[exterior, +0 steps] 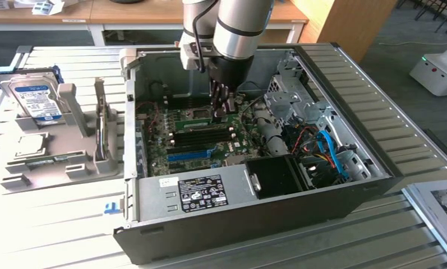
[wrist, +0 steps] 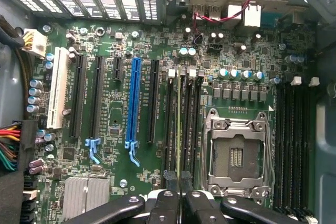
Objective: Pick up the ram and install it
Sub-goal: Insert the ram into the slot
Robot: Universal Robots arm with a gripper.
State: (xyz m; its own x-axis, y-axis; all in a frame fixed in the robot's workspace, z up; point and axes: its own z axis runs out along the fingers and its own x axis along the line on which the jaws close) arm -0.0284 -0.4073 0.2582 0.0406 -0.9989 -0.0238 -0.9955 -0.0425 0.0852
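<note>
Hand is pressed nearly together, pinching the ram by its upper edge. In the wrist view the fingers meet on the stick, which shows edge-on as a thin green line.

Ram stands on edge, flat faces vertical. Its long axis runs parallel to the black memory slots, in line with that bank. It sits just beside the empty CPU socket, on the side toward the blue slot. Can't tell if it's fully seated or just resting in the slot mouth.

In the exterior view the hand reaches straight down into the open computer case. The ram shows as a green strip under it, long axis running between the exterior view's left and right, next to the socket.

Second bank of black slots lies on the far side of the socket. Power supply is at the near end of the case.

Case lies on the bench. A grey holder with a hard drive stands upright beside the case, to the exterior view's left.
</note>
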